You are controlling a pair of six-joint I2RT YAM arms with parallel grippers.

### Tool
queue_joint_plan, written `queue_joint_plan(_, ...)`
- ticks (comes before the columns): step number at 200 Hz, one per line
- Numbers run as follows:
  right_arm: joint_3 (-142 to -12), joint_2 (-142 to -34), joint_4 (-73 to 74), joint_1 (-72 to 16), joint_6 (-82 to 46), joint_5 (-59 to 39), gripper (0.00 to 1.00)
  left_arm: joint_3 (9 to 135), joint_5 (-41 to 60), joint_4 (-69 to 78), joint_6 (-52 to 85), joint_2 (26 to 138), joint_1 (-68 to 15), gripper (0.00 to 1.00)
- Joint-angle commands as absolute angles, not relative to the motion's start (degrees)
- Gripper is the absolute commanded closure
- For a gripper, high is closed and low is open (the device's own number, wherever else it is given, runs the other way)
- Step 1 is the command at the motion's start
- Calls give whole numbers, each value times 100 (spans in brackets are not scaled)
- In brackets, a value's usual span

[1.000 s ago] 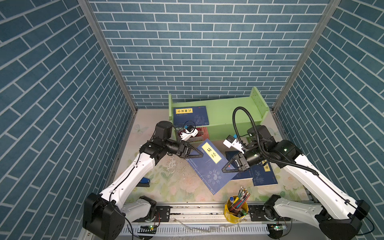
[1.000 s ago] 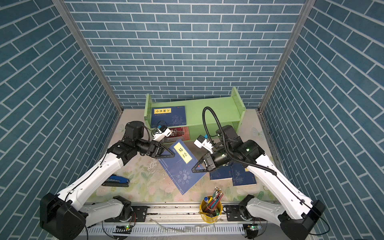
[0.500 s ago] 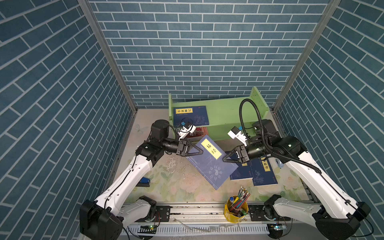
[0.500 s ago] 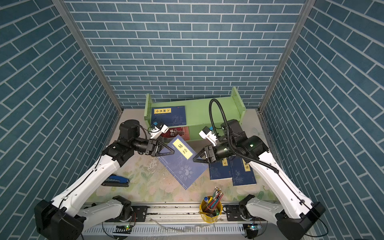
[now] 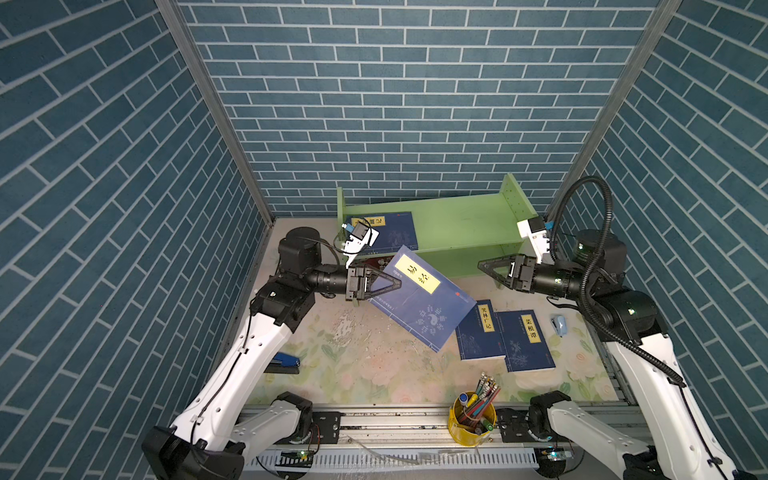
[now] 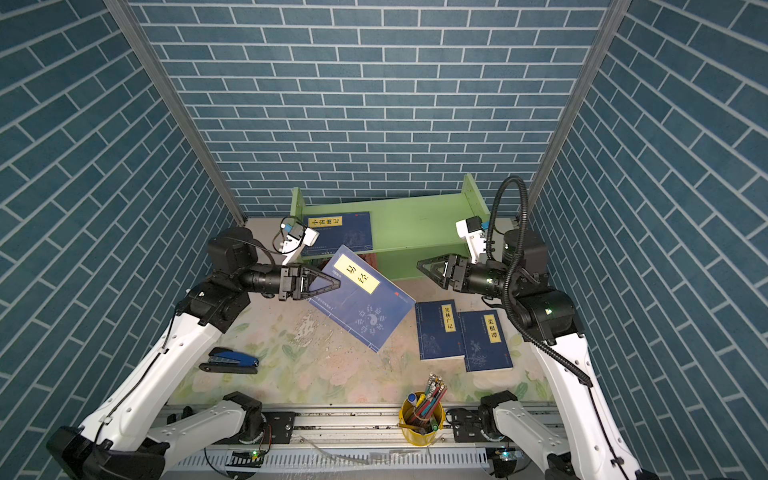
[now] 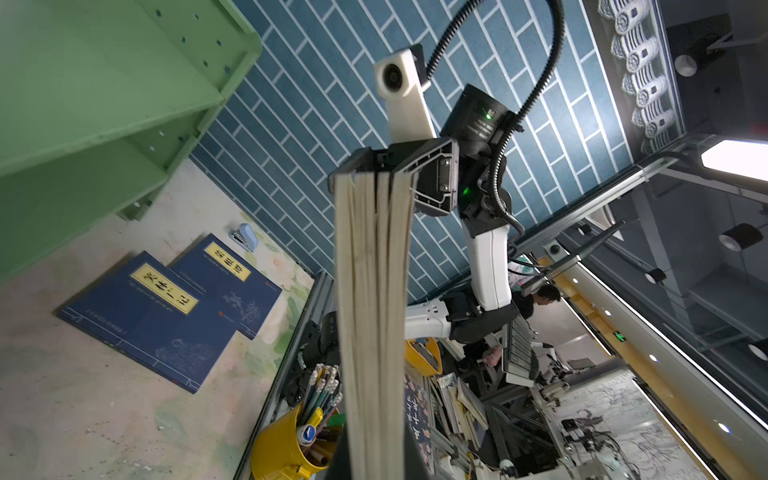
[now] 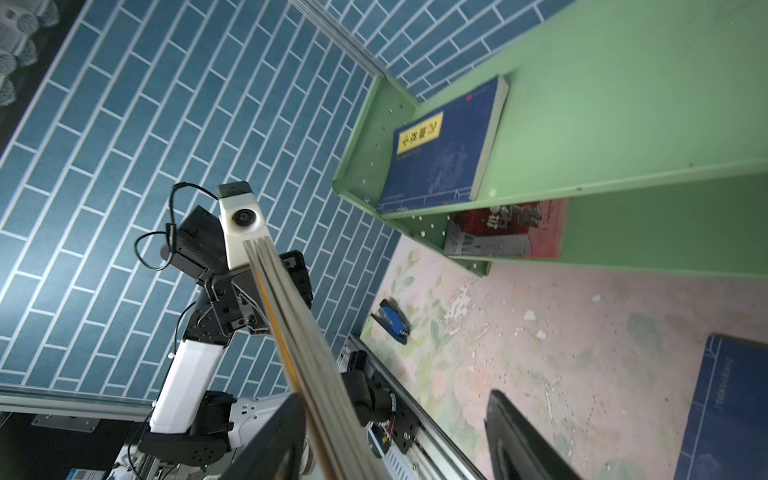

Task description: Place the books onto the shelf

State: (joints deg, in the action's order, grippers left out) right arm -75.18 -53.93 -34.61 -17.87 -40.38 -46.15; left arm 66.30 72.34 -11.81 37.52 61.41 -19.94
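Note:
My left gripper is shut on the left edge of a navy book with a yellow label, holding it tilted in the air in front of the green shelf. In the left wrist view its page edge runs up from the gripper. My right gripper stands open, just right of the held book. One navy book lies on the upper tier and a red one on the lower. Two navy books lie on the table.
A blue stapler lies at the table's left edge and a small light-blue one at the right. A yellow pen cup stands at the front edge. Brick-patterned walls close in three sides.
My right gripper has opened, let go of the labelled book and drawn back to the right. My left gripper has kept its hold and lifted the book toward the shelf.

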Motion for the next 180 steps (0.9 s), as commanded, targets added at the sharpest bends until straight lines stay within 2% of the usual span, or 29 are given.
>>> queue_joint_plan(1, -7216, -5159, -2205, -1758, -4929, -4660, 29, 6978, 6671, -833, 3884, 6154, -1639, 100)
queue_joint_plan(24, -6785, -5030, -1243, -1753, -5594, -4806, 28, 7075, 6140, 51, 4796, 6281, -1163, 100)
queue_joint_plan(52, -6514, -5011, -833, -1765, -5867, -4797, 28, 7030, 5804, 1283, 6030, 6459, -853, 100)
queue_joint_plan(130, -6921, -6185, -386, -2417, -5684, -4676, 27, 6812, 5379, 1632, 6491, 6438, -861, 100)
queue_joint_plan(180, -6978, -6661, 513, -2821, -5849, -4500, 29, 6511, 5340, 1882, 6660, 6379, -888, 100)
